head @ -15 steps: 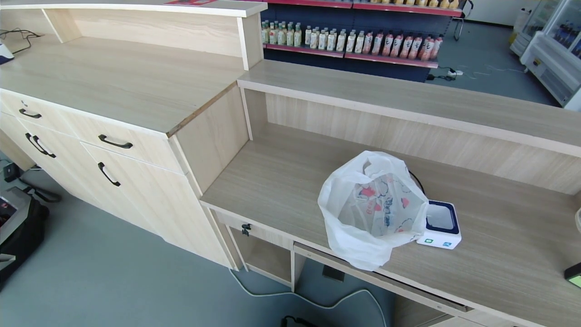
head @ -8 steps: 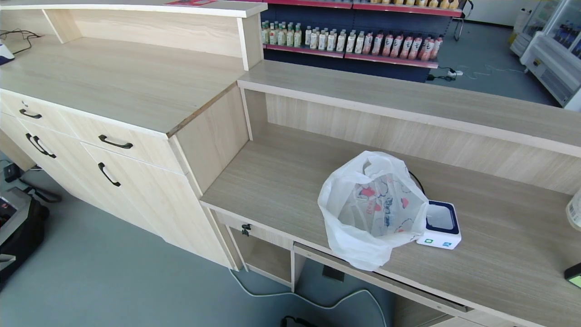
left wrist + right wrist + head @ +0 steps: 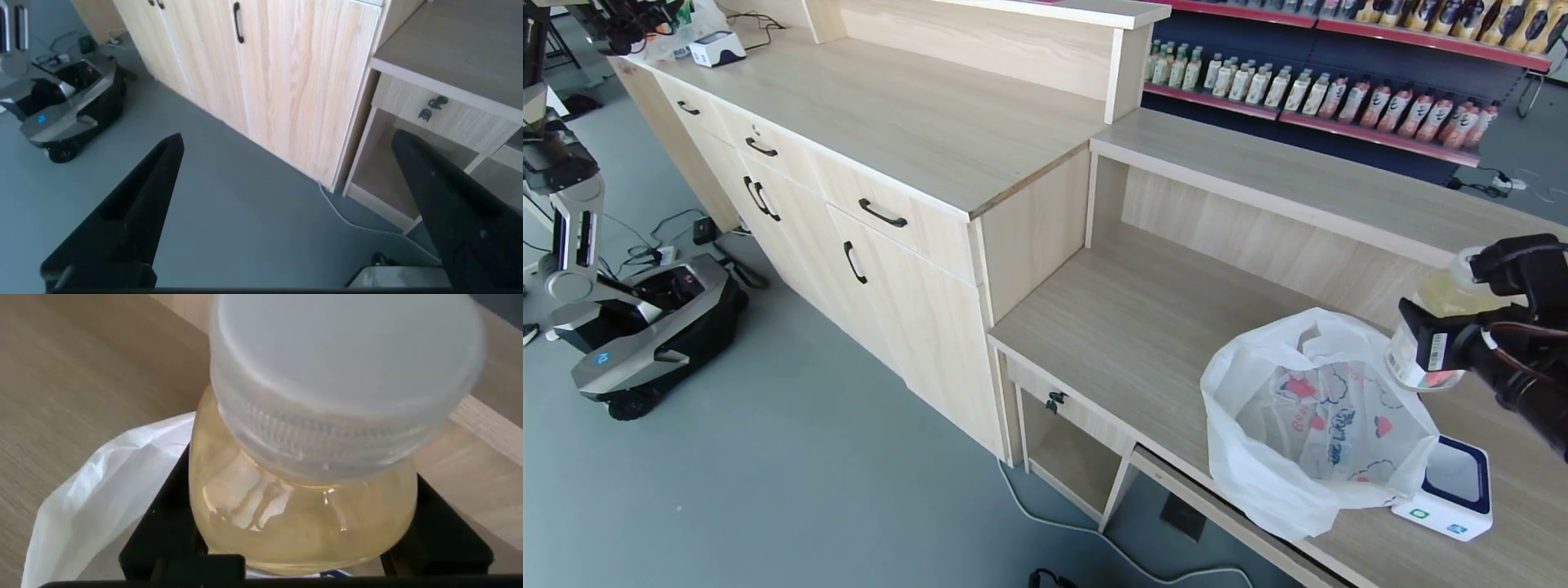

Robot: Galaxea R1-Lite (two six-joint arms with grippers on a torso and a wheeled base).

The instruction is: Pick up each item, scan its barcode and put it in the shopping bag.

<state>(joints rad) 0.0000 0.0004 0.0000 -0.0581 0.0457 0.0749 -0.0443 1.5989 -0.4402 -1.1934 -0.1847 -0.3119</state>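
Note:
My right gripper [image 3: 1460, 317] is shut on a clear bottle [image 3: 1444, 296] of pale yellow liquid with a white cap and a barcode label. It holds the bottle tilted in the air just above the right rim of the white shopping bag [image 3: 1307, 408], which stands open on the lower counter. The blue-and-white scanner [image 3: 1450, 490] sits on the counter against the bag's right side. In the right wrist view the bottle [image 3: 302, 506] sits between the dark fingers [image 3: 163, 539], with the bag [image 3: 106, 498] below. My left gripper [image 3: 286, 212] hangs open over the grey floor, holding nothing.
A raised ledge [image 3: 1298, 175] runs behind the lower counter [image 3: 1127, 327]. A taller cabinet with drawers [image 3: 882, 212] stands to the left. Another robot [image 3: 621, 327] is parked on the floor at far left. Store shelves of bottles [image 3: 1307, 90] lie beyond. A cable [image 3: 1094, 539] trails on the floor.
The head camera has swung, shifting the whole scene to the right. The bottle, at the far right edge before, has travelled left in my right gripper to just above the bag's rim.

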